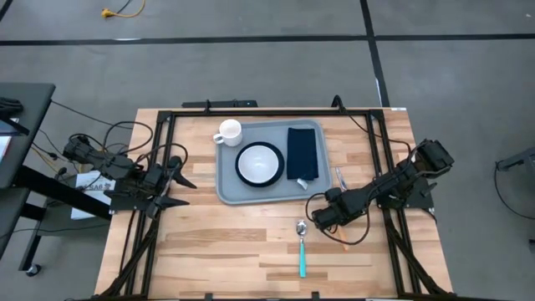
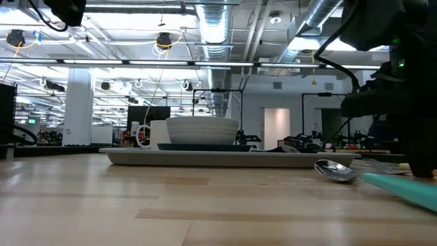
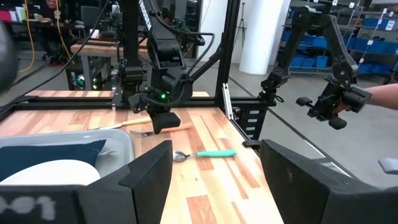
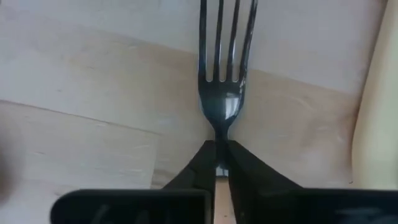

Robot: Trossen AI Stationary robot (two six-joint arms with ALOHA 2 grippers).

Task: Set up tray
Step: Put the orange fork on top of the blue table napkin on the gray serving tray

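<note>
The light grey-blue tray (image 1: 230,188) lies at the table's far middle. It carries a white mug (image 1: 230,131), a white bowl on a dark plate (image 1: 259,163) and a navy napkin (image 1: 303,153). A fork (image 1: 338,177) with a wooden handle (image 1: 343,237) lies on the table right of the tray. My right gripper (image 4: 219,146) stands over it, pointing down, shut on it. A teal-handled spoon (image 1: 302,247) lies nearer the front edge. My left gripper (image 3: 217,180) waits open at the table's left side (image 1: 180,180), holding nothing. My right gripper pinches the fork's thin neck (image 4: 219,132), just behind the tines, between its two fingertips, one on each side. The fingers come from above, pointing down. The fork lies flat on the table, its tines toward the far edge.
Black frame rails (image 1: 251,113) run along the table's far edge and down both sides. Bare wood stretches across the near half around the spoon (image 3: 205,154). Beyond the table a person's hand (image 3: 385,96) holds another arm's grip.
</note>
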